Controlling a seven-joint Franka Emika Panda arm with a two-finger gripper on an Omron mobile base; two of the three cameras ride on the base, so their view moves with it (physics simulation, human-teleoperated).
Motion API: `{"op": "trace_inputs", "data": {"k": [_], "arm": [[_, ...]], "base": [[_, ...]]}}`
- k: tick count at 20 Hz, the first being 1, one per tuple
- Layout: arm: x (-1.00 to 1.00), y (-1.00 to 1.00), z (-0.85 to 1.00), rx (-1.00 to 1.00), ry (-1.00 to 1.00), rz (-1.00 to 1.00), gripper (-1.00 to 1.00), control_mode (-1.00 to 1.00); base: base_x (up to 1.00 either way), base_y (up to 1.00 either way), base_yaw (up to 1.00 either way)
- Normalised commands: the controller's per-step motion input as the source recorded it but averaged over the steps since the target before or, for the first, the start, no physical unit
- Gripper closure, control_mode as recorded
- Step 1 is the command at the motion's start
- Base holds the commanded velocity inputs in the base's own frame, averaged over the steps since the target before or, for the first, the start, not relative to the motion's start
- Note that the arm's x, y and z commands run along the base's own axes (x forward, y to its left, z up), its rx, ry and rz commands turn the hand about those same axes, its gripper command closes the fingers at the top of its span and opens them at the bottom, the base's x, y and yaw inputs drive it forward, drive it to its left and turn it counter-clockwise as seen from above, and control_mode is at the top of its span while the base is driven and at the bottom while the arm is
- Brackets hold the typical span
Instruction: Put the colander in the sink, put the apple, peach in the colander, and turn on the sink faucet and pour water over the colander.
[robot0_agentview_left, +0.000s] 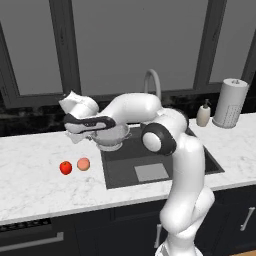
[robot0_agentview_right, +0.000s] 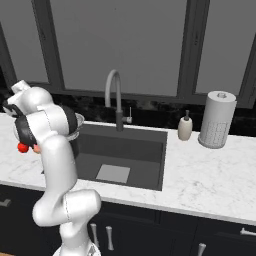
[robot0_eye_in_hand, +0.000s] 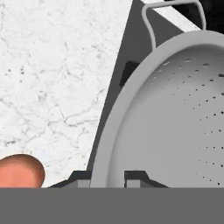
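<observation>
My gripper (robot0_agentview_left: 95, 132) is shut on the rim of the silvery perforated colander (robot0_agentview_left: 112, 136), holding it in the air over the left edge of the dark grey sink (robot0_agentview_left: 125, 167). In the hand view the colander (robot0_eye_in_hand: 175, 118) spreads to the right, its rim clamped between my gripper's (robot0_eye_in_hand: 108, 178) two dark tips, one rim handle at the top. The red apple (robot0_agentview_left: 65, 167) and the orange-pink peach (robot0_agentview_left: 83, 164) lie side by side on the counter left of the sink. The peach (robot0_eye_in_hand: 19, 170) also shows at the lower left. The grey gooseneck faucet (robot0_agentview_left: 152, 80) stands behind the basin.
A white soap dispenser (robot0_agentview_left: 203, 114) and a paper towel roll (robot0_agentview_left: 230, 102) stand on the marble counter (robot0_agentview_left: 30, 170) to the back right of the sink. Dark windows and a dark backsplash run behind. The counter's front edge is well below the fruits.
</observation>
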Motion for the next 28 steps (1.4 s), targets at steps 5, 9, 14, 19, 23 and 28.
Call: {"op": "trace_inputs", "data": {"k": [5,9,14,19,23,28], "arm": [[-0.05,-0.83,-0.4,0.08,-0.03,-0.1,1.0,-1.0],[-0.2,-0.73,-0.29,0.0,-0.05,-0.03,1.0,-1.0],[-0.03,-0.48,-0.29,0.0,0.0,-0.05,1.0,-1.0],[0.0,-0.47,-0.27,-0.02,0.0,-0.04,1.0,-1.0],[0.0,-0.34,-0.37,-0.05,0.0,-0.02,1.0,-1.0],[0.0,-0.25,-0.4,-0.07,0.01,-0.01,1.0,-1.0]], "base": [[0.0,0.0,0.0],[0.0,0.0,0.0],[0.0,0.0,0.0],[0.0,0.0,0.0],[0.0,0.0,0.0],[0.0,0.0,0.0]]}}
